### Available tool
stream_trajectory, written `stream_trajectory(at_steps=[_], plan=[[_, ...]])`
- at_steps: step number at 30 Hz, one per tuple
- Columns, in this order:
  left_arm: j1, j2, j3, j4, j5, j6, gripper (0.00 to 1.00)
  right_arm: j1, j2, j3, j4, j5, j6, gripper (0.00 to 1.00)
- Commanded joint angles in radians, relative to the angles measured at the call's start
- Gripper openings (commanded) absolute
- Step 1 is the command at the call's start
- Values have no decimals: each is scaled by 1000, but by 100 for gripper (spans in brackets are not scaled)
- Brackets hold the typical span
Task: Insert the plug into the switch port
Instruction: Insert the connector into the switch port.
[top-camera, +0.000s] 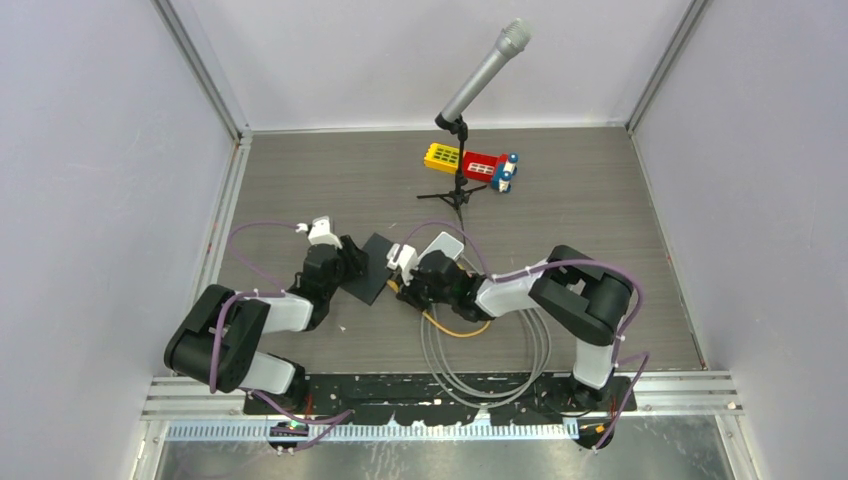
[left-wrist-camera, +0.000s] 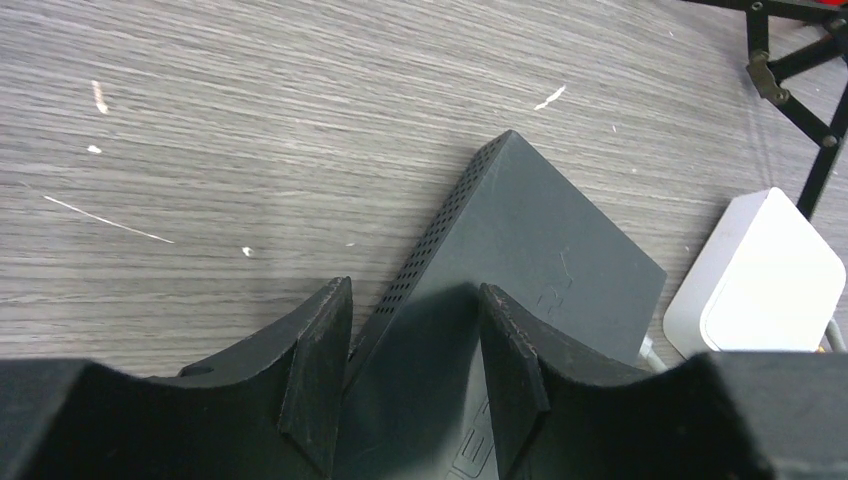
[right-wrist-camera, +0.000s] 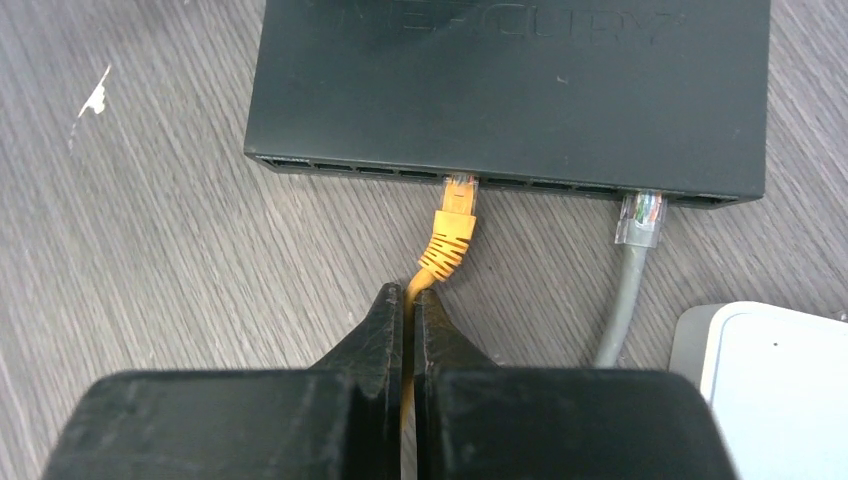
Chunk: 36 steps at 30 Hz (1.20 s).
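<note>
"Well, where's the switch (top-camera: 372, 268) sitting?"

"Flat on the grey wood-grain table (top-camera: 600, 220), between the two arms. It's a black box, set at a slant in the overhead view."

"And the left gripper (left-wrist-camera: 415, 375)?"

"Its jaws stand roughly half apart with one end of the switch between them. In the left wrist view one finger (left-wrist-camera: 318, 370) lies against the vented side and the other sits on the top face, so it has hold of the box."

"What about the right gripper (right-wrist-camera: 408, 310)?"

"Closed tight on the orange cable (right-wrist-camera: 418, 278), pinching it just behind the ribbed boot."

"So where's the orange plug (right-wrist-camera: 458, 205)?"

"Its clear tip is at a port near the middle of the switch's front row, pointing straight in. Whether it's fully home I can't tell."

"Anything else plugged in?"

"A grey cable (right-wrist-camera: 625, 290) with a clear plug sits in a port further right along the same row. A white box (right-wrist-camera: 775, 365) lies just beside that cable. From above, the grey cable's slack is coiled on the table near the arm bases."

"And at the back?"

"A microphone (top-camera: 490, 65) on a small tripod, with red and yellow toy blocks (top-camera: 470, 162) just beside it, well apart from the switch."
</note>
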Motion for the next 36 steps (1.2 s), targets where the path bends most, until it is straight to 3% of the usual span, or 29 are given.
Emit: stream_trajectory(at_steps=[1, 9, 14, 20, 27, 36], plan=[[-164, -8, -22, -27, 418, -146, 47, 126, 130, 87, 168, 124, 102, 0], [-166, -4, -22, -29, 430, -140, 47, 108, 132, 62, 162, 146, 87, 0], [-164, -22, -18, -55, 382, -140, 47, 102, 111, 66, 72, 89, 29, 13], [-118, -124, 28, -257, 230, -144, 50, 102, 52, 35, -20, 97, 42, 21], [-85, -260, 108, -461, 83, -82, 66, 102, 16, 9, -47, 116, 52, 22], [-41, -305, 152, -589, 15, -40, 76, 103, -37, -20, -74, 76, 52, 26]])
